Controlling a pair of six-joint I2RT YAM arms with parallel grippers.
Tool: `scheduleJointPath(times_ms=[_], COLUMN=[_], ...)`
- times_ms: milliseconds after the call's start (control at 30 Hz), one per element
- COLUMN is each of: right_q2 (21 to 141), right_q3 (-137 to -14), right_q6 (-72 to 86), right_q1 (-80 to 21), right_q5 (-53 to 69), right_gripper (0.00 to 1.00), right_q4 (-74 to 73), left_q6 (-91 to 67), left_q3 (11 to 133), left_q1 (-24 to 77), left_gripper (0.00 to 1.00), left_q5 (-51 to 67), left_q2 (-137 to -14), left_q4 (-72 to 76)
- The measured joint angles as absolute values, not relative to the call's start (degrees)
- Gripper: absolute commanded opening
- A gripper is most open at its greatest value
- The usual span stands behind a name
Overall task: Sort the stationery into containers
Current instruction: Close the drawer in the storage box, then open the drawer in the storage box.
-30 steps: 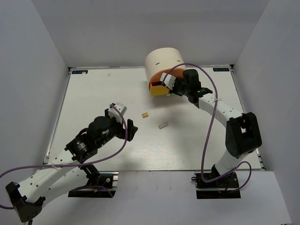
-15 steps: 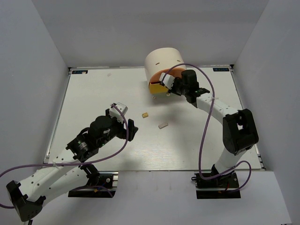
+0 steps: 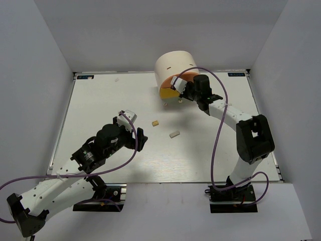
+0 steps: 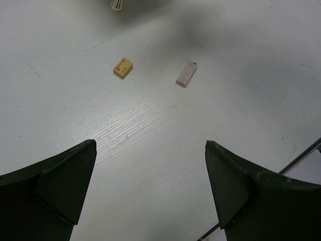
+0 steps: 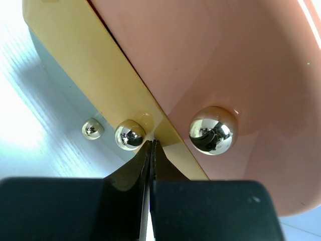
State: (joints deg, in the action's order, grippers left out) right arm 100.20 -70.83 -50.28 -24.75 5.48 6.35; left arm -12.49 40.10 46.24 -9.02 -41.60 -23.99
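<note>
The cream organiser [image 3: 174, 64] stands at the back of the table. My right gripper [image 3: 183, 91] is shut and empty, its tips [image 5: 152, 142] pressed against the yellow drawer front [image 5: 95, 65] just right of that drawer's knob [image 5: 130, 134]. The salmon drawer [image 5: 235, 55] with its knob [image 5: 212, 130] sits above it, and the grey-green drawer's knob [image 5: 93, 129] shows at the left. My left gripper [image 4: 150, 144] is open and empty, above the table. The tan eraser [image 4: 123, 68] and grey eraser [image 4: 186, 74] lie ahead of it; both also show from above, the tan eraser [image 3: 156, 122] left of the grey eraser [image 3: 174, 134]. Highlighters and pens are out of view.
White walls enclose the table [image 3: 100, 100] on the left, back and right. A purple cable [image 3: 223, 130] loops along my right arm, and another runs by my left arm [image 3: 75, 160].
My right gripper has moved left against the organiser, and the yellow drawer has slid further in. The left arm has barely moved.
</note>
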Motion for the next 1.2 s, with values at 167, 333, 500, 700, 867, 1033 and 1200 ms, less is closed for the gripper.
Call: scheduleJointPath(times_ms=[167,333,500,700,867,1033,1200], right_q2=[100.60,100.66,100.66,96.25,88.09,86.37,87.35], right_q3=[-70.83,-70.83,-70.83,-64.10,-54.41,-53.45,-53.45], right_q6=[-49.93,-49.89,-49.80,-47.22,-41.87,-33.15,-22.48], right_q1=[-24.77,-24.75,-24.75,-24.71,-24.18,-23.29,-22.02], right_q5=[4.54,4.19,4.23,4.86,4.84,4.62,5.10], right_gripper=[0.00,0.00,0.01,0.37,0.56,0.50,0.45], right_q4=[7.42,7.73,7.77,11.00,15.84,18.94,19.53], left_q6=[-12.49,-12.49,-12.49,-12.43,-12.03,-11.99,-11.94], left_q3=[40.10,40.10,40.10,40.10,40.10,40.10,40.10], left_q1=[46.24,46.24,46.24,46.24,46.24,46.24,46.24], left_gripper=[0.99,0.99,0.99,0.99,0.99,0.99,0.99], left_q5=[-9.02,-9.02,-9.02,-9.02,-9.02,-9.02,-9.04], left_q2=[-41.60,-41.60,-41.60,-41.60,-41.60,-41.56,-41.52], left_q4=[-23.99,-23.99,-24.01,-24.01,-24.01,-24.01,-24.01])
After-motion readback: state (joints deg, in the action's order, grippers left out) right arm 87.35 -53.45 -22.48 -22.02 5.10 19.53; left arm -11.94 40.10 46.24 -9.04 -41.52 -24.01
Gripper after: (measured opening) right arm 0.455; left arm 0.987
